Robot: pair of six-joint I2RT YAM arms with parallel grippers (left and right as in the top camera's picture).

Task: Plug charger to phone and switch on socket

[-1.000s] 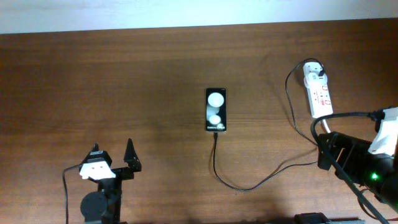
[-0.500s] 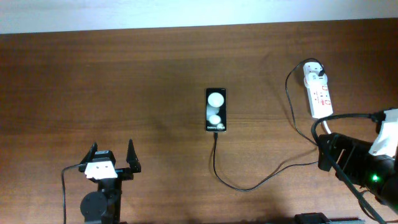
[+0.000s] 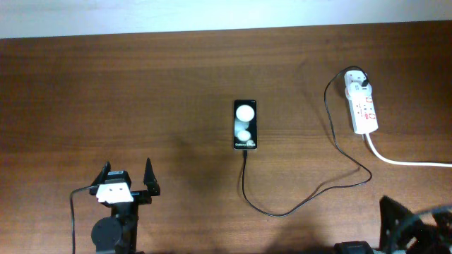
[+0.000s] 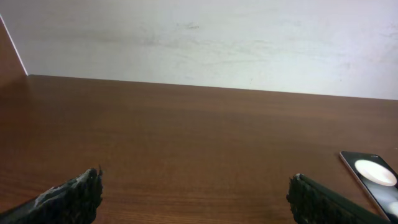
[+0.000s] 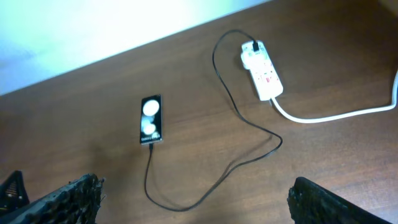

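The black phone (image 3: 245, 125) with two white circles lies face up mid-table; it also shows in the right wrist view (image 5: 150, 119) and at the left wrist view's right edge (image 4: 373, 180). The thin black charger cable (image 3: 282, 210) runs from the phone's near end in a loop to its adapter (image 3: 361, 86), which sits in the white socket strip (image 3: 361, 106), also in the right wrist view (image 5: 263, 70). My left gripper (image 3: 128, 178) is open and empty at the front left. My right gripper (image 5: 193, 196) is open and empty, raised at the front right.
The socket's thick white cord (image 3: 409, 161) runs right, off the table edge. A white wall (image 4: 199, 37) borders the table's far edge. Bare wooden tabletop (image 3: 141, 92) lies left of the phone.
My right arm has pulled back from beside the socket toward the front right corner, mostly out of the overhead view. My left gripper turned slightly, then stayed still.
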